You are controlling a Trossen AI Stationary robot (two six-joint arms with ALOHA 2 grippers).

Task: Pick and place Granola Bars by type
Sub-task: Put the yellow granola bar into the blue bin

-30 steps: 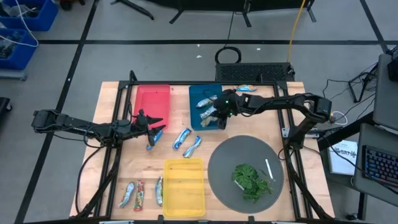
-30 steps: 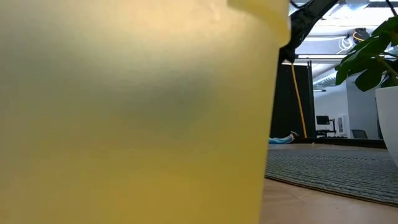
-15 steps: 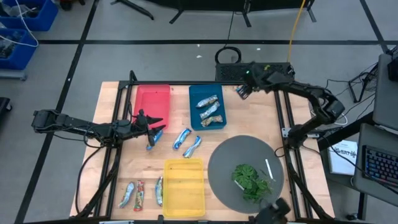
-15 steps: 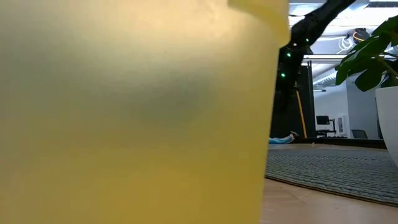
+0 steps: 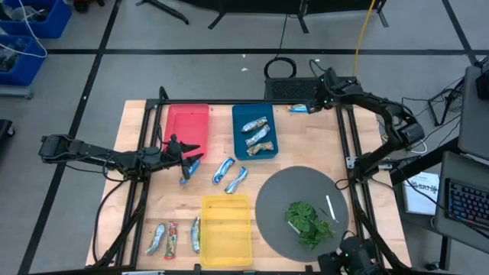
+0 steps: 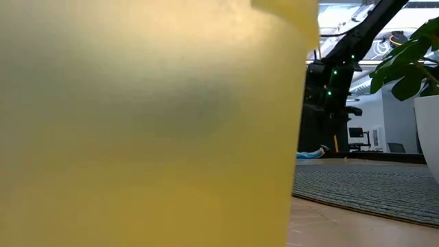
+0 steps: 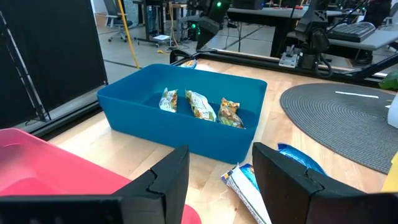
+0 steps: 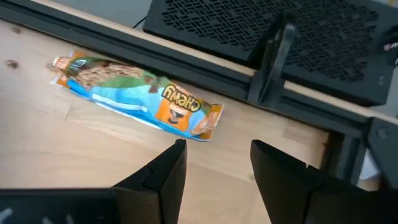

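Right hand point(image 8: 213, 163), fingers wide and empty, hovers over bar point(image 8: 134, 94) at surface's far edge: light, crinkly, slippery wrapper; likely best pinched across mid-width.

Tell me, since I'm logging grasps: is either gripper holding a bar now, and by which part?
Neither. The right gripper is open above a tan-and-blue bar; the left gripper is open over a blue-and-white bar.

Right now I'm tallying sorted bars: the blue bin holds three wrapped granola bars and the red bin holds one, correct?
Not quite. The blue plastic bin does hold three crinkly wrapped granola bars, but the red plastic bin holds none; the high view shows its floor bare.
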